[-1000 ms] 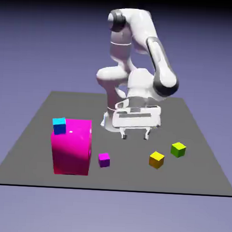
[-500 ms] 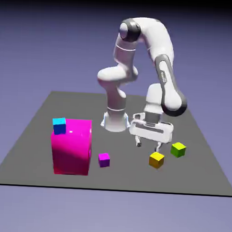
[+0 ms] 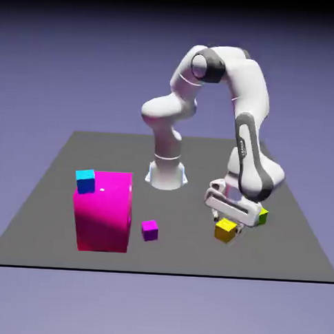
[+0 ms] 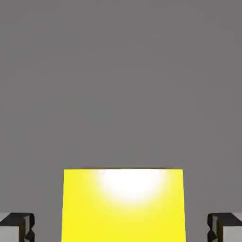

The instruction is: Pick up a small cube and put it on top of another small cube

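A flat dark grey table [image 3: 58, 191] lies before a plain blue-violet backdrop that darkens toward the top. The table's surface is bare and even, with no marks, and in the hand view it fills everything above the cube as plain grey.

Five blocks stand on it. One is big: the magenta block [image 3: 103, 211] at the exterior view's left. Four are small cubes, one of each colour: a cyan cube [image 3: 85, 181] on the magenta block's top, at its far left corner; a purple cube [image 3: 150, 229] on the table just beside the block's right face; a yellow cube [image 3: 226, 230] toward the right; and a green cube [image 3: 263, 215] near it, farther right and mostly hidden behind the hand.

One white arm [image 3: 249, 105] bends over and reaches down to the yellow cube. The gripper [image 3: 226, 224] sits low over that cube, which rests on the table. In the hand view the cube's bright face stands between the two grey fingertips [image 4: 17, 227], with a clear gap of table showing on each side, so the jaws straddle it without touching it, set somewhat wider than the cube.
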